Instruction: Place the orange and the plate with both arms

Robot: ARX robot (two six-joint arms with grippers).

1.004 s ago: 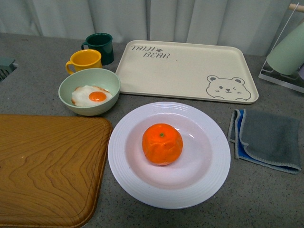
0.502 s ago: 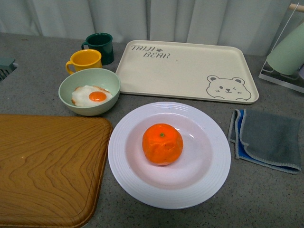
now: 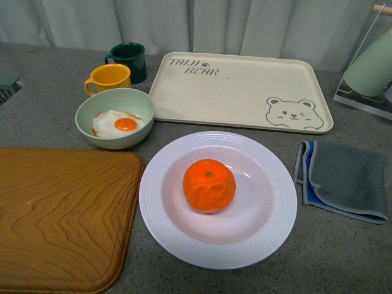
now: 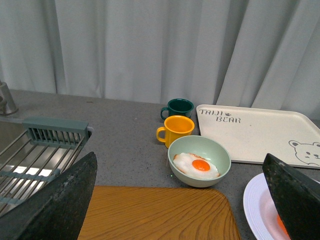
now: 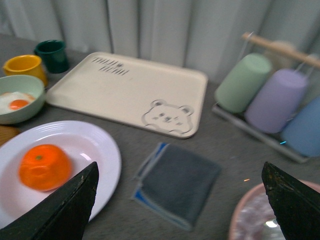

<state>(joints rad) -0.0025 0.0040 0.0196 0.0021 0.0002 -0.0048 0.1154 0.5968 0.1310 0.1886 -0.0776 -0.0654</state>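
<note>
The orange [image 3: 209, 185] sits in the middle of the large white plate [image 3: 269, 223] on the grey counter, front centre. Neither gripper shows in the front view. In the left wrist view my left gripper [image 4: 182, 200] is open and empty above the wooden tray [image 4: 155, 215], with the plate's rim [image 4: 254, 205] at its right finger. In the right wrist view my right gripper [image 5: 180, 200] is open and empty above the grey cloth [image 5: 177, 182]; the orange [image 5: 44, 166] and the plate [image 5: 97, 150] lie to one side, apart from it.
A pale green bowl [image 3: 86, 119] with a fried egg, a yellow mug [image 3: 110, 78] and a dark green mug [image 3: 128, 59] stand back left. A cream bear tray [image 3: 239, 89] lies behind the plate. A wooden tray [image 3: 61, 214] lies left, a grey cloth [image 3: 346, 177] right, a cup rack [image 3: 370, 73] back right.
</note>
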